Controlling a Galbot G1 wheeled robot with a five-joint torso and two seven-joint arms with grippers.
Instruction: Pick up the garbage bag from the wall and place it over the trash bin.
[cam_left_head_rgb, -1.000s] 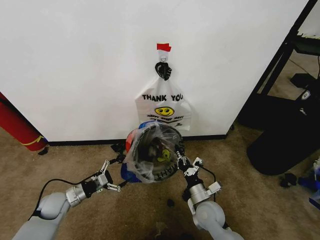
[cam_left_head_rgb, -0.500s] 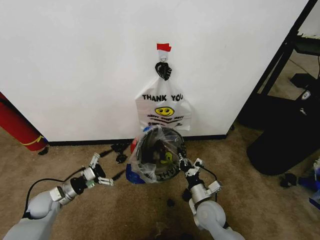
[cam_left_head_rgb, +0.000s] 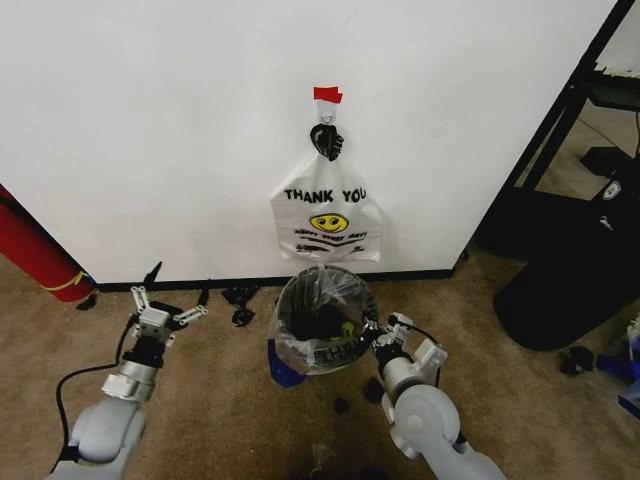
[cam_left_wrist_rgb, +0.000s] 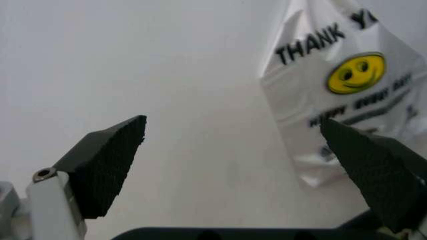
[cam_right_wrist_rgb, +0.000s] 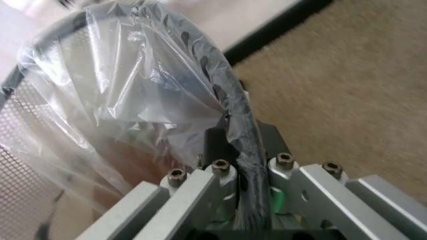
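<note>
Right tool (cam_left_head_rgb: 372, 334) pinched on the garbage bag (cam_left_head_rgb: 318, 320) at the trash bin (cam_right_wrist_rgb: 241, 135) rim
Left tool (cam_left_head_rgb: 165, 303) spread wide, empty, near the wall (cam_left_head_rgb: 150, 120); bag seemingly draped over the bin.

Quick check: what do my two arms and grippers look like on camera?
Both arms are rounded, pale grey, with silver metal wrists. The left gripper has thin white linkages, black textured wedge pads and a black cable along its arm. The right gripper has silver bolted finger plates.

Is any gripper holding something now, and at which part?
The right gripper is shut on the bin's rim, pinching the garbage bag draped over it. The left gripper is open near the wall, holding nothing.
</note>
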